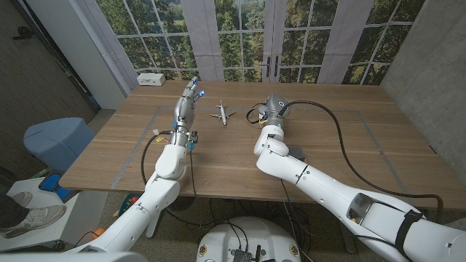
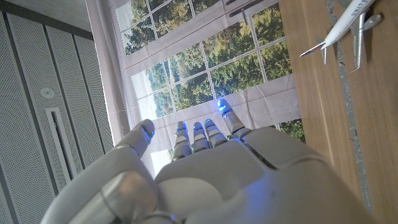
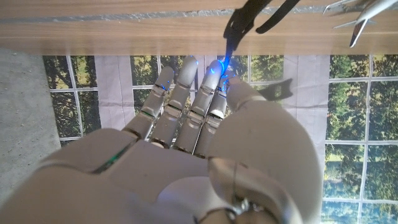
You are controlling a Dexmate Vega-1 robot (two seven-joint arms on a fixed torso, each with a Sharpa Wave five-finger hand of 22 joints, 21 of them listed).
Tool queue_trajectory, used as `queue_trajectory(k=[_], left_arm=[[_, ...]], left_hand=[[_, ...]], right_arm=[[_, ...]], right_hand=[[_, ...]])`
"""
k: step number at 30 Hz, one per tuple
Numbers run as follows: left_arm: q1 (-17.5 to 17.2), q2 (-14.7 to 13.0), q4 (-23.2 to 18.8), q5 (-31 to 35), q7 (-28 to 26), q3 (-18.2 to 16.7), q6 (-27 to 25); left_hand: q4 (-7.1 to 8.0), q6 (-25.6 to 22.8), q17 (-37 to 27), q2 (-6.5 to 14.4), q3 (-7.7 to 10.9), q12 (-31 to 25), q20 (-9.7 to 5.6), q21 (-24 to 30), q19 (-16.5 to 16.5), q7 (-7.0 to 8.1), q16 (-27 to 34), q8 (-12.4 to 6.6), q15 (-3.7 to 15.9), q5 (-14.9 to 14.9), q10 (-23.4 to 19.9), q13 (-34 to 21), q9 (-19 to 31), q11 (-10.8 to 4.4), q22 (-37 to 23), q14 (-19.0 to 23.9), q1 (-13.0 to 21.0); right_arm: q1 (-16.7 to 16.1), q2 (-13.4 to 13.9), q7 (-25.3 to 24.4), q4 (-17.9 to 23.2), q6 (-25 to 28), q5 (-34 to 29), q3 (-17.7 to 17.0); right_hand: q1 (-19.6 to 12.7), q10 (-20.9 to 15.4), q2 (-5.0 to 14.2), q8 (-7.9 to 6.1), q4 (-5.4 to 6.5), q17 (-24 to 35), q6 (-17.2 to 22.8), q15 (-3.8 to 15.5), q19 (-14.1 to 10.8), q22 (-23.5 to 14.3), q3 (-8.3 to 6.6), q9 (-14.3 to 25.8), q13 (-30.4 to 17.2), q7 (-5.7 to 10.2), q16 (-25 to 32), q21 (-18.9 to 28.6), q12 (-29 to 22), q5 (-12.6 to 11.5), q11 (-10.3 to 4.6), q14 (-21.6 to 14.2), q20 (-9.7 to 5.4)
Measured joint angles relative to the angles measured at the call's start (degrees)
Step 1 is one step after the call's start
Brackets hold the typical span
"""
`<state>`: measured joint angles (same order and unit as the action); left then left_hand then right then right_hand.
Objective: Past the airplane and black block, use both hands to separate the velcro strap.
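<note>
We pinch velcro strap (image 3: 249, 18) w/ right hand (image 3: 193, 143), left hand (image 1: 191, 93) spread, ready beside airplane (image 1: 222, 115).

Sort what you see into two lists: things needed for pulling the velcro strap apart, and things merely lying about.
For the job:
- velcro strap, black, at the right hand's fingertips
- left hand
- right hand
- airplane, the landmark between the hands

Lying about:
- white box at the table's far corner
- blue bin beside the table
</note>
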<state>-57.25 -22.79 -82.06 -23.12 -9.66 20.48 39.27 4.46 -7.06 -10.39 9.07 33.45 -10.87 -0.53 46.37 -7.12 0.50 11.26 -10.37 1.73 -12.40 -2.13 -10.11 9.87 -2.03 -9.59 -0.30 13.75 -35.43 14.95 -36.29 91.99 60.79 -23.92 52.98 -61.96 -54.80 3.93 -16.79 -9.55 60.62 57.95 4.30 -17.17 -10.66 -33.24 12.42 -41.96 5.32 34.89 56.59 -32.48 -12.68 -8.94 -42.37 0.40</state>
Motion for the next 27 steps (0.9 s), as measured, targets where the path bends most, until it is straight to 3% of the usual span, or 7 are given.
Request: queue_trajectory(k=[4,9,12,17,23,27], left_arm=[[-0.4,0.0,-0.6,0.1,-0.2,-0.1,-0.3],[-0.8,-0.2,-1.4,0.4,-0.4,-0.2,-0.6],[-1.1,-0.2,-1.8,0.6,-0.6,-0.3,-0.8],[-1.5,-0.4,-2.5,0.8,-0.8,-0.3,-1.1],[-2.1,-0.5,-3.4,1.1,-1.0,-0.4,-1.3],[-2.4,-0.7,-4.0,1.5,-1.5,-0.5,-1.6]], left_hand=[[0.22,0.0,0.0,0.0,0.38,0.0,0.0,-0.3,0.0,0.0,0.0,0.0,0.0,0.0,0.0,0.0,0.0,0.0,0.0,0.0,0.0],[0.33,0.0,0.0,0.0,0.74,0.0,0.0,-0.5,0.0,0.0,0.0,0.0,0.0,0.0,0.0,0.0,0.0,0.0,0.0,0.0,0.0],[0.34,0.0,0.0,0.0,1.2,0.0,0.0,-0.5,0.0,0.01,0.0,0.0,0.0,0.0,0.0,0.0,0.0,0.0,0.0,0.0,0.0],[0.39,0.0,0.0,0.0,1.63,0.0,0.01,-0.5,0.0,0.01,0.0,0.0,0.0,0.0,0.0,0.0,0.0,0.0,0.0,0.0,0.0],[0.26,0.0,0.0,0.0,2.08,0.0,0.22,-0.8,0.2,0.01,0.0,0.0,0.0,0.0,0.0,0.0,0.0,0.0,0.0,0.0,0.0],[0.33,0.0,0.0,0.0,2.48,0.0,0.22,-1.0,0.2,0.01,0.0,0.0,0.0,0.0,0.0,0.0,0.0,0.0,0.0,0.0,0.0]], right_arm=[[0.8,0.3,1.2,0.4,3.1,0.8,0.9],[2.0,0.4,2.2,0.8,6.1,1.9,1.8],[2.4,0.5,2.7,1.1,7.7,2.8,2.2],[2.7,1.1,2.9,2.2,8.9,4.1,2.4],[2.6,1.9,2.6,3.2,8.0,5.7,2.4],[0.8,3.7,1.6,5.7,4.7,6.9,0.8]], right_hand=[[0.5,3.4,-0.44,1.55,0.1,-2.4,-3.6,-0.28,0.0,0.0,-0.05,0.2,1.5,0.3,-3.0,0.2,2.3,0.5,0.09,1.8,0.03],[5.4,13.7,-2.54,5.42,1.12,-7.0,-14.5,-0.84,2.0,0.3,3.21,0.1,4.7,0.24,-8.2,0.2,9.4,1.3,2.51,7.2,1.57],[8.5,20.9,-3.82,6.65,1.53,-9.2,-22.7,-1.22,3.1,0.3,5.43,-0.1,6.4,-0.65,-10.6,0.2,14.3,2.1,3.91,11.3,2.7],[15.0,28.3,-5.48,6.65,3.16,-11.3,-32.5,-1.63,4.7,0.5,9.58,-0.4,8.2,-2.42,-13.3,-0.7,19.2,2.7,5.6,17.1,4.33],[22.7,31.2,-4.83,6.38,6.26,-13.1,-35.4,-1.77,5.6,0.5,12.95,-0.6,9.4,-3.69,-15.6,-2.1,20.8,2.7,7.76,21.2,5.14],[26.8,33.4,-3.55,5.97,7.91,-14.5,-36.2,-2.04,6.1,0.5,14.6,-0.7,10.2,-3.64,-17.3,-3.1,21.3,2.7,8.42,24.0,4.6]])
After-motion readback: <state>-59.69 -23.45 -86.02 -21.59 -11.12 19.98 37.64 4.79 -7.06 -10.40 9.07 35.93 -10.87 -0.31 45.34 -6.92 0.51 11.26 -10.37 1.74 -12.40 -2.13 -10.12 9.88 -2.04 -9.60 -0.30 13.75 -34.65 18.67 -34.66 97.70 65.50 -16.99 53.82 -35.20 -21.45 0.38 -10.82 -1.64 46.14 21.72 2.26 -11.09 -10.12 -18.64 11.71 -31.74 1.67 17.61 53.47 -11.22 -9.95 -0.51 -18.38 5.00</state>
